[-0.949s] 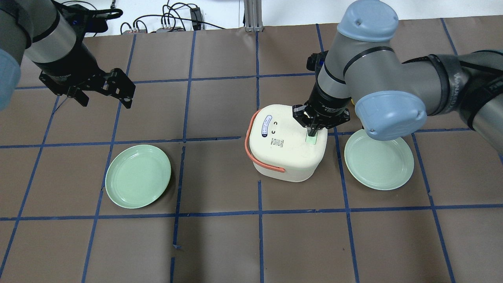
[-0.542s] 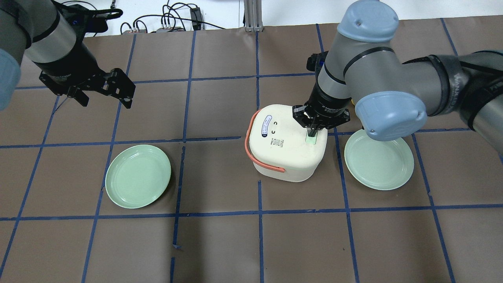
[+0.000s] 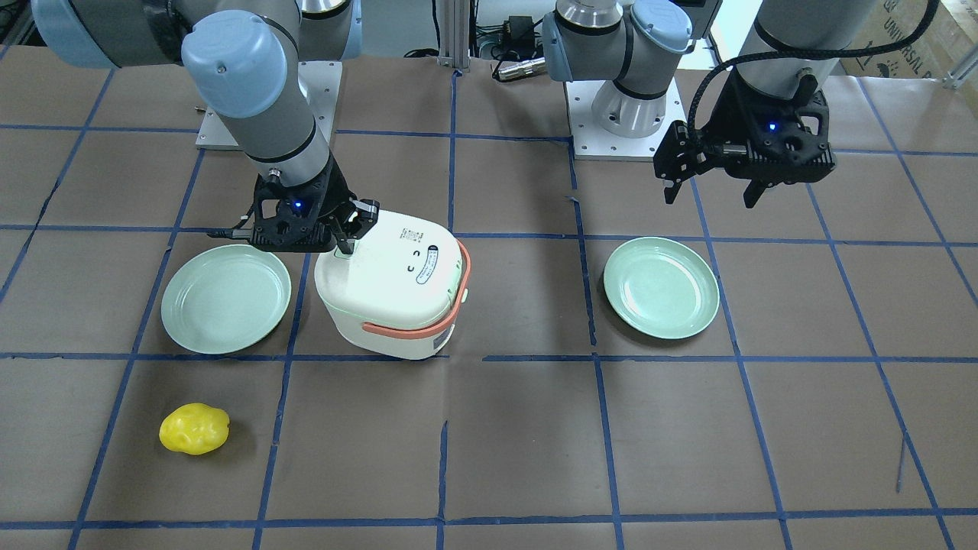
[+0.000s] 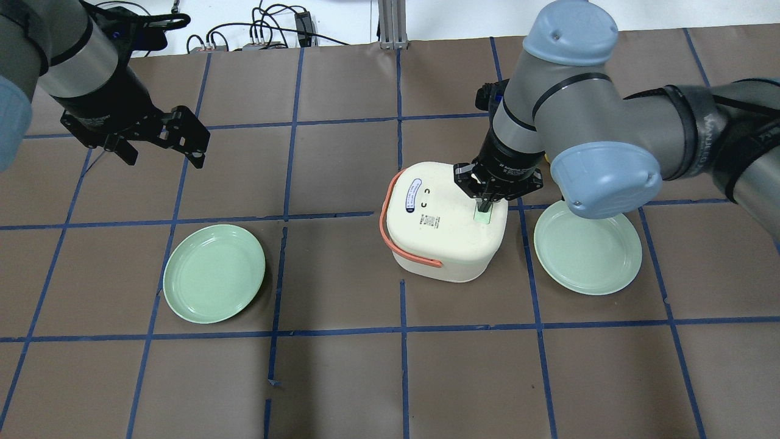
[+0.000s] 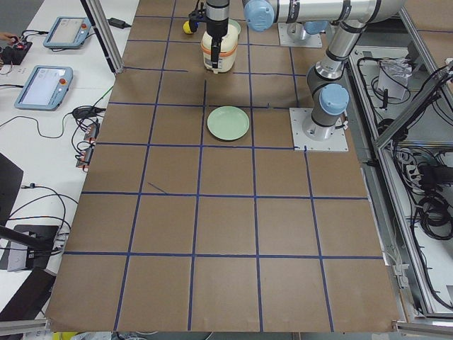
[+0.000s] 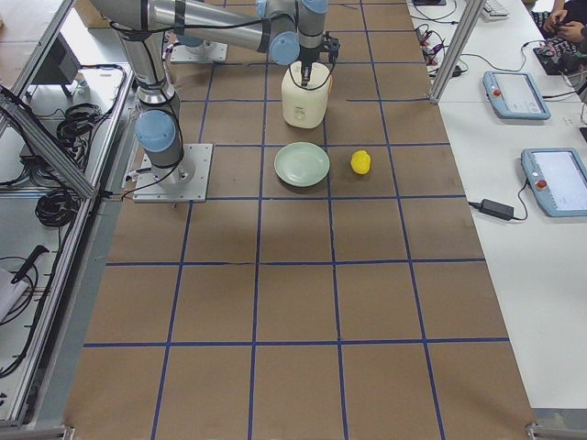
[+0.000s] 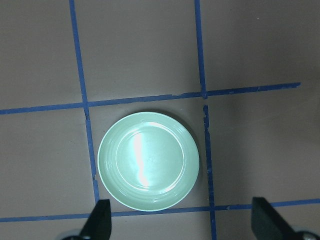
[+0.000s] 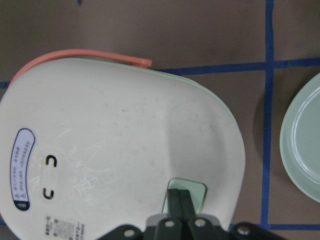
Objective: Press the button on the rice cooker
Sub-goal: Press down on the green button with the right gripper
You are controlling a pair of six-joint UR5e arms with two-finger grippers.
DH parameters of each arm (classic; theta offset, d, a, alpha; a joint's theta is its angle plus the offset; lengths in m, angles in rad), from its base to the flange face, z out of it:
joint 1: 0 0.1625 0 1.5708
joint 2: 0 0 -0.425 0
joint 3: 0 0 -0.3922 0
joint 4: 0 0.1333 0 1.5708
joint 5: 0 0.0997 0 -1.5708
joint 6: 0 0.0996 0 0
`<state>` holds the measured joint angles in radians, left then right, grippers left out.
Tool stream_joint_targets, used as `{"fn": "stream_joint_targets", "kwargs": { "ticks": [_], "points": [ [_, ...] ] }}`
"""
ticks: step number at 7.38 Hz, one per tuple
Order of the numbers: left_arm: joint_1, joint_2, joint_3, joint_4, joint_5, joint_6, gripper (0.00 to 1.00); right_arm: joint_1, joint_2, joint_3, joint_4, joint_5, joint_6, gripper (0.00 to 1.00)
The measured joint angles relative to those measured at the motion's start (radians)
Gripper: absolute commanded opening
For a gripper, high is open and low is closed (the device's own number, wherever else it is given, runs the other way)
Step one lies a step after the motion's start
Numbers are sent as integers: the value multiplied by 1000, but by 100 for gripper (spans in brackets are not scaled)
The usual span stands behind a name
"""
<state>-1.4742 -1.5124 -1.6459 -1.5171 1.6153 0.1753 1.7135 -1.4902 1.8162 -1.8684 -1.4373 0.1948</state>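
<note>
The white rice cooker (image 4: 439, 228) with its coral-orange handle (image 4: 385, 227) stands closed near the table's middle; it also shows in the front view (image 3: 390, 286) and the right wrist view (image 8: 115, 145). A pale green button (image 4: 483, 217) sits on the lid's edge nearest the right plate. My right gripper (image 4: 483, 207) is shut, its joined fingertips (image 8: 179, 200) pointing straight down onto that button (image 8: 192, 189). My left gripper (image 4: 163, 157) is open and empty, hovering far to the left, as in the top view.
One pale green plate (image 4: 213, 272) lies left of the cooker, under the left wrist camera (image 7: 148, 161). A second plate (image 4: 588, 247) lies right of the cooker, close to the right arm. A yellow lumpy object (image 3: 194, 428) lies beyond that plate.
</note>
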Motion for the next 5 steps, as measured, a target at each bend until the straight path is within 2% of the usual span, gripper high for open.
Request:
{"fn": "stream_joint_targets", "kwargs": {
  "ticks": [5],
  "points": [
    [0, 0, 0, 0, 0, 0, 100, 0, 4, 0, 1, -3, 1, 9]
  ]
}}
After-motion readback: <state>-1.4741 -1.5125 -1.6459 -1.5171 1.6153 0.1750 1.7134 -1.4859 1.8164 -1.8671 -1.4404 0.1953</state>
